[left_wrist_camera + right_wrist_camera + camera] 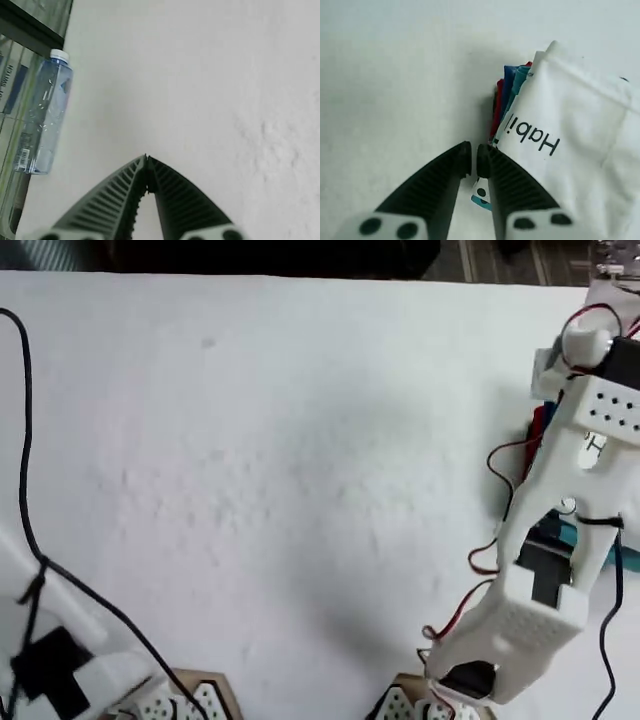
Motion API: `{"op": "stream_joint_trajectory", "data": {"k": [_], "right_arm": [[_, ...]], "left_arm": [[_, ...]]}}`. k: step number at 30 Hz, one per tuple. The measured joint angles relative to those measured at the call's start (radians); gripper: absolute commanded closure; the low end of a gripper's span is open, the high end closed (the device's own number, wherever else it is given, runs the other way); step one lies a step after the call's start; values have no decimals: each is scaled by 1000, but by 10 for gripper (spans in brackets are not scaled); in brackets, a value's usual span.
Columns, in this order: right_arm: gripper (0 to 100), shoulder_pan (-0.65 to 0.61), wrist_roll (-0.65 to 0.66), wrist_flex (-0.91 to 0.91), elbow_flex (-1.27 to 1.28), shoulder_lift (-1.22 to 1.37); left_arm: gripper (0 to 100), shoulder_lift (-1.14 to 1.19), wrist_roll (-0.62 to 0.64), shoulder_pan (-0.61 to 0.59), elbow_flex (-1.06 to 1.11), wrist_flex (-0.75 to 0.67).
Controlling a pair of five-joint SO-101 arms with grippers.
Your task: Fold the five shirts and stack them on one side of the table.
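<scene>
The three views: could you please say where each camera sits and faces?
High view: fixed overhead, looking down at the table; right arm shows.
Left wrist view: on the left wrist, facing past the left pincer to a water bottle.
Right wrist view: on that wrist, facing past the right pincer to stacked shirts.
Both wrist views share the table.

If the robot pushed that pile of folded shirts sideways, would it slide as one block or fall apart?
Probably it would shear apart: the pile of shirts is soft cloth, and its red, blue and teal layers sit unevenly at the edge. The white top shirt looks limp, so it would likely sag if lifted.
</scene>
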Motion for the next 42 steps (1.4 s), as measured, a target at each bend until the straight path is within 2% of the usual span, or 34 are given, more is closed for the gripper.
{"op": "stream_joint_trajectory", "data": {"k": [6,12,17,21,25,34,37,42], "right_arm": [[980,-8,0,21,51,-149],[980,-92,0,21,342,-405],[980,-181,0,18,666,-680],[980,-215,0,-61,950,-870],[980,-213,0,-157,1220,-1060],[980,-215,0,-425,1786,-1450],[978,-218,0,-500,1959,-1562],[979,-328,0,-532,2173,-1752]], "left_arm": [[976,-167,89,17,64,0],[976,-385,166,97,293,-51],[976,-609,190,203,594,-127],[972,-783,190,238,868,-224],[972,-948,190,304,1140,-376],[976,-1343,190,322,1691,-692],[976,-1447,190,365,1860,-732],[976,-1576,196,468,2065,-753]]}}
